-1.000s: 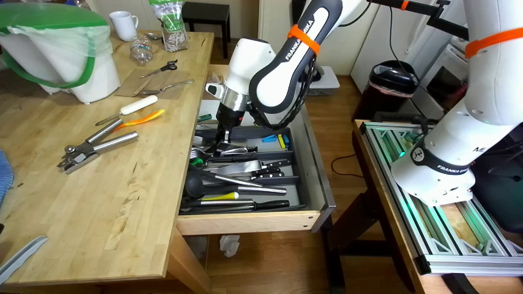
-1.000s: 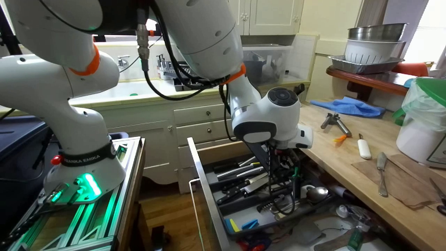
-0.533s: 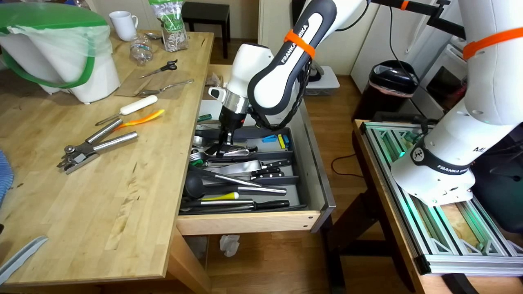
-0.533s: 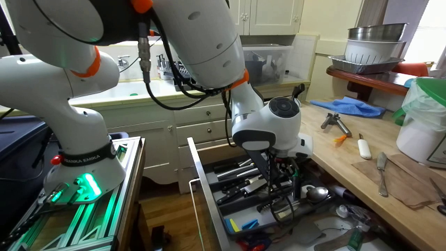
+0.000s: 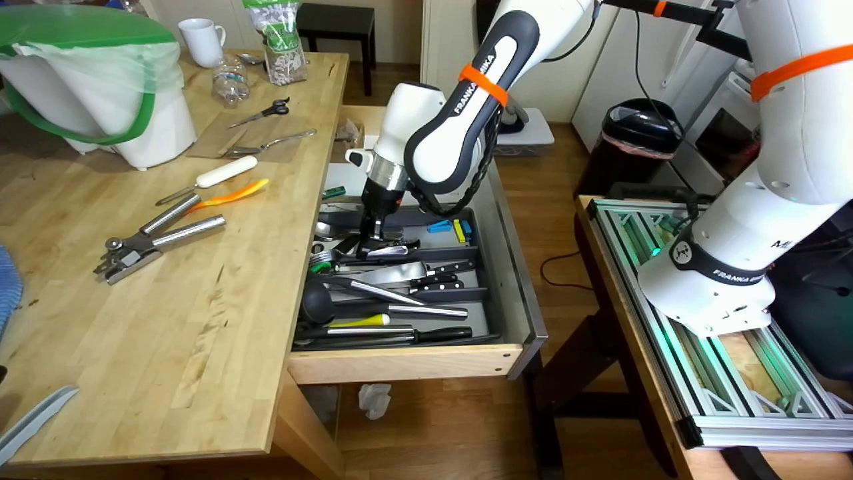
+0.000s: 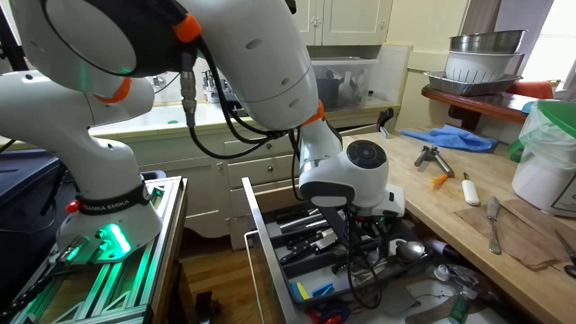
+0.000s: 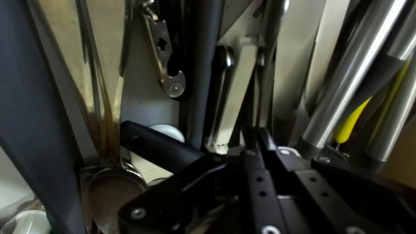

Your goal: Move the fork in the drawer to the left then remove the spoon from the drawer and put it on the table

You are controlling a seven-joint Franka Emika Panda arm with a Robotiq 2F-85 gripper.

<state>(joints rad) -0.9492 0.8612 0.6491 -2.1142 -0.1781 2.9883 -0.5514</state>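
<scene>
Wrist view: I have jaws narrow, almost together, lower right of frame; spoon (image 7: 112, 200) lower left, inside drawer (image 5: 413, 364).

Kitchen around me, home kitchen by its look: white sink (image 6: 144, 120), faucet (image 6: 159, 82), pale cabinets (image 6: 353, 22), colander (image 6: 481, 67) stacked above wooden shelf (image 6: 477, 107), butcher-block table (image 5: 220, 300) alongside — and right below me, open drawer (image 5: 406, 364), cutlery tray (image 5: 466, 254) packed with knives (image 5: 396, 274)!

The broad pale wooden bench (image 5: 233, 300) and wide shallow pale-wood drawer (image 5: 406, 364) look smooth. The round-bowled silver metal spoon (image 6: 411, 250) is glossy.
</scene>
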